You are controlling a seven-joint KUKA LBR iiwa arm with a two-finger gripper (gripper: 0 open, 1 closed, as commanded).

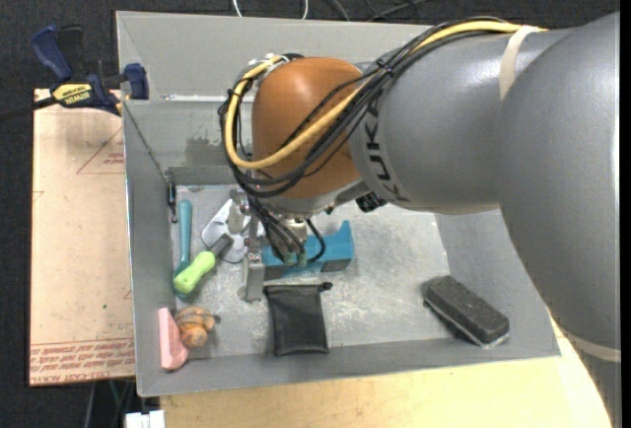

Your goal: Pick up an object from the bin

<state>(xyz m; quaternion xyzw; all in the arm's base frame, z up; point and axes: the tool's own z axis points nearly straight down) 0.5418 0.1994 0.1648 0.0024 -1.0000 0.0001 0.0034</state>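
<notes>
Here, the gripper (272, 263) hangs low in the grey bin (148, 219), just beside a blue block (337, 247) and above a black pouch (296, 322), with its jaws too hidden to tell open from closed and nothing visibly lifted, so the pick looks not yet done.

My single camera looks steeply down on the bin (389, 253) from above and slightly to one side, close enough that the arm (493, 120), entering from the right, looms large.
</notes>
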